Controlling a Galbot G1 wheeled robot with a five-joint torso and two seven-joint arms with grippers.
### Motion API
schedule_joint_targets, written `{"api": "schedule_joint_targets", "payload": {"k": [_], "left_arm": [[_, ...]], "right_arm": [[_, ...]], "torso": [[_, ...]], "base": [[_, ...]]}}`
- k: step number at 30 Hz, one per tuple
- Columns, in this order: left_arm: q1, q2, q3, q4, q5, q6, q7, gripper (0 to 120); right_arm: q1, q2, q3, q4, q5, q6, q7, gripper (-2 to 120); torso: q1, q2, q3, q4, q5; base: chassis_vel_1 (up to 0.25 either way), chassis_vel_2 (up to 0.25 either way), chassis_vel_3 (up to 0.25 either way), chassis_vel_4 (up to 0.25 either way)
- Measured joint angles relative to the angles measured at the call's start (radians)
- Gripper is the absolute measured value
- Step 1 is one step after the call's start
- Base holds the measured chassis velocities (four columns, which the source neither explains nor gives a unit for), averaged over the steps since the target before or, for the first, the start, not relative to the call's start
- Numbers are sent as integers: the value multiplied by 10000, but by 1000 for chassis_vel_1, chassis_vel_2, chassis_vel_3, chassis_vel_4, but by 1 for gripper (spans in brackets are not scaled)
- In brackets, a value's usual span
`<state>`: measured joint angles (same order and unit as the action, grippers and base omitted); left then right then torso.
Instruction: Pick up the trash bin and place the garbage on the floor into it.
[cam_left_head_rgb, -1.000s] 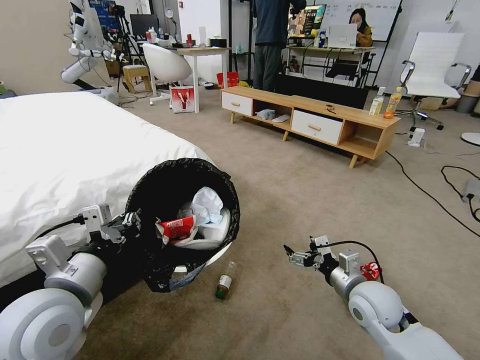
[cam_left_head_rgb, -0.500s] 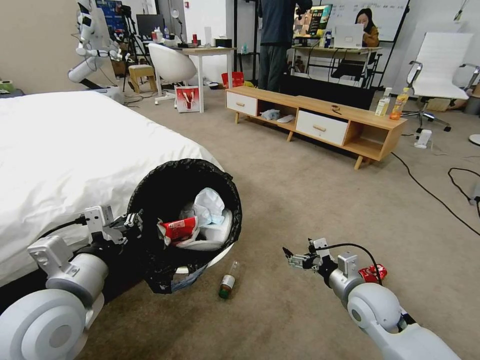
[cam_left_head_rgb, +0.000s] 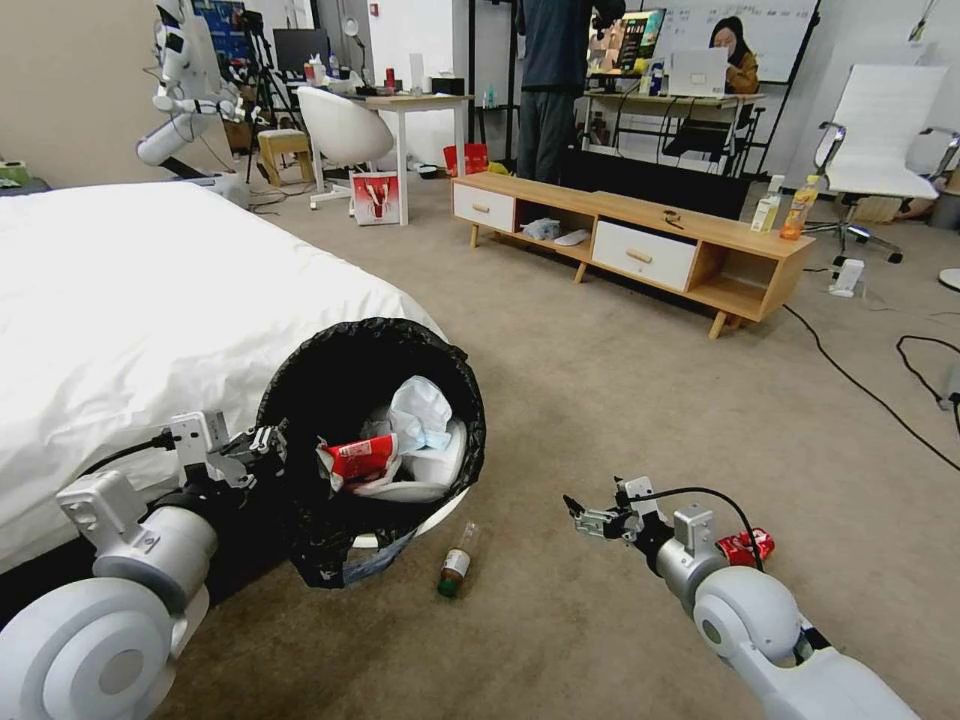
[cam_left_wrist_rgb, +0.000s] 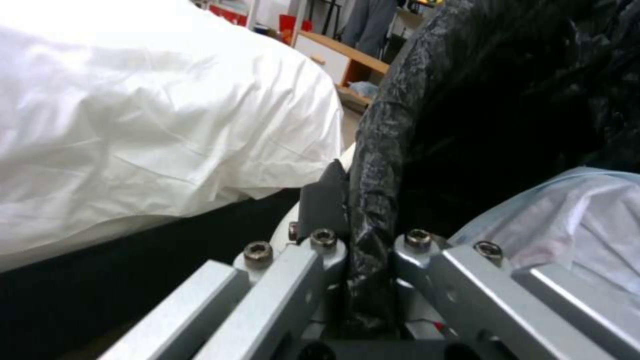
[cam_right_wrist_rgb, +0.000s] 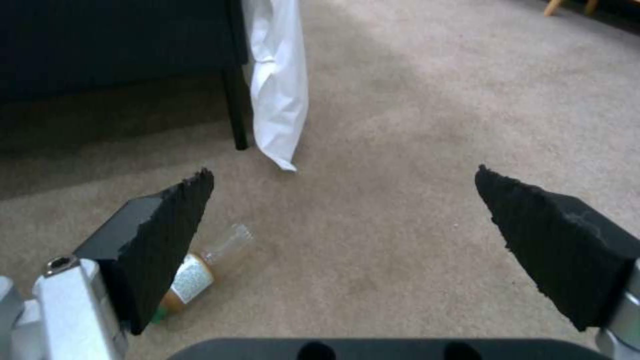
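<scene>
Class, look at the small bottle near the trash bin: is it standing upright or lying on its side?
Lying on its side. The small bottle rests lengthwise on the floor just beside the tilted trash bin, short of the open right end effector.

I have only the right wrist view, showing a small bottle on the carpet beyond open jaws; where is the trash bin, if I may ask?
Observer: The round white plastic trash bin lined with a black bag is tilted beside the white bed, its rim gripped by the left gripper, jaws shut.
Operator: Thank you. What is inside?
Observer: A red-and-white wrapper and crumpled white tissues.
Operator: Any other litter on the floor?
Observer: A crushed red soda can lies on the beige carpet beside the right arm.
</scene>
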<state>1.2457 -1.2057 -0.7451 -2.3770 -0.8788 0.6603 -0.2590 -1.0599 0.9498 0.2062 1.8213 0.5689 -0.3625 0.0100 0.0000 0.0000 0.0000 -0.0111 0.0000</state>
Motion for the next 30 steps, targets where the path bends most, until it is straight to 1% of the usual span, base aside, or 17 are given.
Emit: {"api": "schedule_joint_targets", "payload": {"k": [5,13,17,18,19,20,21,23,25,27,30], "left_arm": [[-9,-3,4,12,1,4,3,2],[-24,-15,29,34,32,-55,7,2],[-27,-16,32,40,39,-102,0,2],[-27,-16,32,40,41,-105,0,2],[-27,-16,33,40,42,-108,0,2],[-27,-16,33,40,42,-108,0,2],[-26,-16,35,36,41,-112,1,2],[-24,-16,35,35,41,-118,1,2],[-20,-16,35,35,48,-124,0,2],[-7,-17,32,35,68,-133,-5,2],[-5,-21,32,32,71,-143,-6,2]], "right_arm": [[20,-1,-4,-35,-10,24,-53,100],[22,10,-12,-39,-13,50,-64,100],[13,10,-13,-39,-9,54,-66,100],[10,10,-12,-37,-8,55,-66,100],[7,11,-12,-36,-6,55,-66,100],[7,11,-12,-36,-6,55,-66,100],[8,11,-12,-35,-5,55,-65,100],[9,12,-12,-35,-4,54,-65,100],[13,14,-12,-34,-3,55,-65,100],[15,17,-16,-32,0,55,-68,100],[15,14,-18,-32,2,54,-77,100]], "torso": [[0,0,0,1,0],[0,0,0,3,0],[0,-1,0,10,0],[0,0,0,8,0],[0,0,0,0,0],[0,0,0,0,0],[0,0,0,-5,0],[0,0,0,-6,0],[0,0,0,-4,0],[0,0,0,2,0],[0,0,0,2,0]], "base": [[10,10,6,6],[72,84,66,70],[78,73,71,77],[36,53,52,13],[0,0,0,0],[0,0,0,0],[0,0,0,0],[0,0,0,0],[0,0,0,0],[0,0,0,0],[0,0,0,0]]}}
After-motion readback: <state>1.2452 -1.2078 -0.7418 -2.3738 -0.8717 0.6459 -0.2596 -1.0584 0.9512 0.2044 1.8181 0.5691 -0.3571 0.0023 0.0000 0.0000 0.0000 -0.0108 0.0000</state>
